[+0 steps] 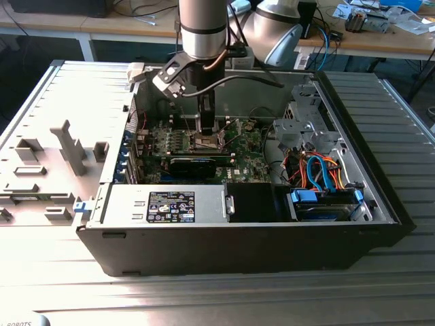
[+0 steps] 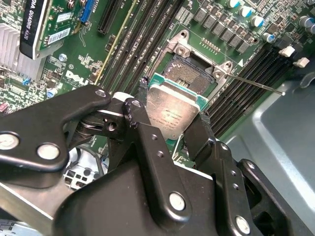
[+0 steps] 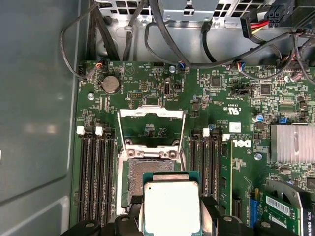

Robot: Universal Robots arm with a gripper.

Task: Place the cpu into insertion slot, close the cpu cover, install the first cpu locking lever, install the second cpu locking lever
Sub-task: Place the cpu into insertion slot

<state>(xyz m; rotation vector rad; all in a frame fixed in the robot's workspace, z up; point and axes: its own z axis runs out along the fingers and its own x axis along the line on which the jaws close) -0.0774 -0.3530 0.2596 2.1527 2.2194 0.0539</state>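
Exterior view: I see the arm reaching down into the open case (image 1: pixel 238 248), which lies on its side on a ribbed table (image 1: pixel 394 95). The gripper (image 1: pixel 206 125) hangs just over the middle of the green board (image 1: pixel 238 146).

Second wrist view: the gripper (image 2: pixel 171 120) pinches the cpu (image 2: pixel 172 115) by two opposite edges, one of the black fingers (image 2: pixel 147 142) on each side, metal top facing the camera. The cpu is held just beside and partly over the slot (image 2: pixel 189 73), not seated in it; the dark contact field lies bare beyond the chip. A thin lever (image 2: pixel 256 84) stands swung out from the slot's corner, across the memory slots (image 2: pixel 246 73).

First wrist view: the cpu (image 3: pixel 171 206) covers the near part of the slot (image 3: pixel 133 172). The cover (image 3: pixel 152 113) is flipped open on the far side of the slot, with board showing through its window. Memory slots (image 3: pixel 96 172) flank the slot on both sides. I cannot tell how high the cpu sits above the contacts.
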